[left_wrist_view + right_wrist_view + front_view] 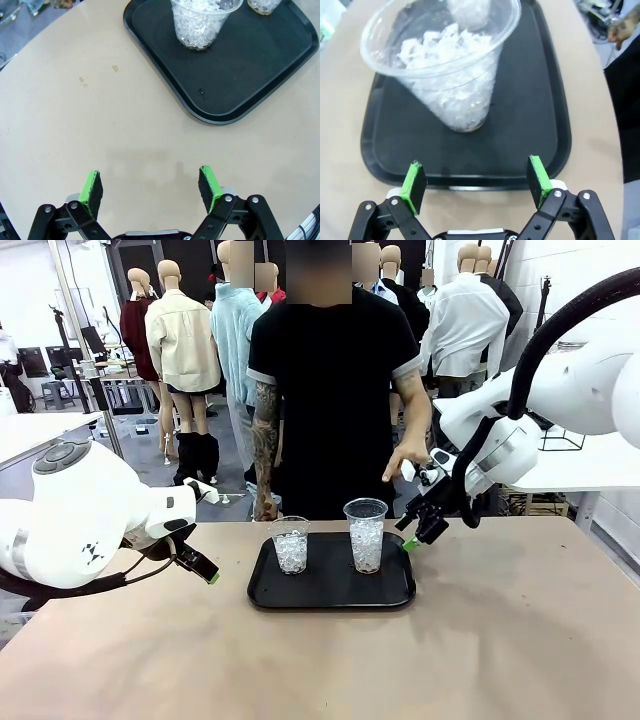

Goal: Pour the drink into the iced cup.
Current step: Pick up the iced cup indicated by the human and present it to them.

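The right claw (476, 175) stands with its fingers apart and empty. Just ahead of it, past the near rim of the black tray (540, 115), is the taller iced cup (452, 70). The shorter iced cup (291, 545) sits beyond that one on the same tray. The left claw (150, 180) is also spread wide with nothing in it. It hovers over bare worktop (75, 125), with the shorter cup ahead and off to one side, well apart from its pads. A person's hand (408, 462) hangs close above the right arm's wrist. Both cups are clear thin plastic, tapered toward the base and packed with white ice (445, 45); whether any drink lies under the ice I cannot tell. I judge the wall to be soft: a hard squeeze near the open rim would likely buckle it, and the cold may have left it wet and slippery. The ice makes each cup heavier than it looks and loads it toward the wide top, so it may tip if held low. The best hold looks to be around the middle of the wall, below the rim, where the packed ice backs the plastic and the taper fits between the pads. The pads should close gently and square to the side.
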Tool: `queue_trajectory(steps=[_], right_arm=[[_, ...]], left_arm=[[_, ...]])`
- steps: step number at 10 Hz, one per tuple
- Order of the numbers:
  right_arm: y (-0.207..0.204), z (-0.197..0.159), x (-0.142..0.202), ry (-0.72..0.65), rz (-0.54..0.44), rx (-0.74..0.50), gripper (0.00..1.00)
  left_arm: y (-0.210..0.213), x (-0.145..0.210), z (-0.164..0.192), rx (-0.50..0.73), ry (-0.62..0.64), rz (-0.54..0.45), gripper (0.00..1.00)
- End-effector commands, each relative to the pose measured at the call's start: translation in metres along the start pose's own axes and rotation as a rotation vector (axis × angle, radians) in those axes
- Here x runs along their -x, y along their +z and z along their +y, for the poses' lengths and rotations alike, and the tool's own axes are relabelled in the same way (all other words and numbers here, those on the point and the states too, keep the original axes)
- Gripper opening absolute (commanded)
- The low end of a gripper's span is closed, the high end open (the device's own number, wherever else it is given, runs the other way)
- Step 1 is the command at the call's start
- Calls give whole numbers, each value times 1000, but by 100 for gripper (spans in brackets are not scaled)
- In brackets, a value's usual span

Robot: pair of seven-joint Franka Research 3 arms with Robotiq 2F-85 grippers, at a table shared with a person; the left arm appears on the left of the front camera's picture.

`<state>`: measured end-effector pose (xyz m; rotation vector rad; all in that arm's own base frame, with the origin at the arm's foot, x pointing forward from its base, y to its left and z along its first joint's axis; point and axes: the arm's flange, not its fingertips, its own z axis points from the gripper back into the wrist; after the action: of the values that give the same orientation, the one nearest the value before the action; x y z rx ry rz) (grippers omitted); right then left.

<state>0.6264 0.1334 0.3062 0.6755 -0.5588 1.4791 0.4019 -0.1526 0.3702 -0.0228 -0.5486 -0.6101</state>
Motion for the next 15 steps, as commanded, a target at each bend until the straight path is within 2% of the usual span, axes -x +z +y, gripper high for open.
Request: queue_trajectory(steps=[1, 4, 9, 13, 15], right_arm=[[-5, -15, 0, -36, -75, 9, 100], [-21, -10, 0, -2, -114, 76, 100], [-39, -4, -10, 71, -134, -56, 100], [-50, 1, -14, 91, -152, -59, 100], [-55, -2, -14, 106, -195, -52, 100]], left_arm=[[1, 0, 2, -1, 4, -2, 100], [1, 0, 2, -1, 4, -2, 100], [1, 0, 2, -1, 4, -2, 100], [1, 0, 2, -1, 4, -2, 100], [1, 0, 2, -1, 4, -2, 100]])
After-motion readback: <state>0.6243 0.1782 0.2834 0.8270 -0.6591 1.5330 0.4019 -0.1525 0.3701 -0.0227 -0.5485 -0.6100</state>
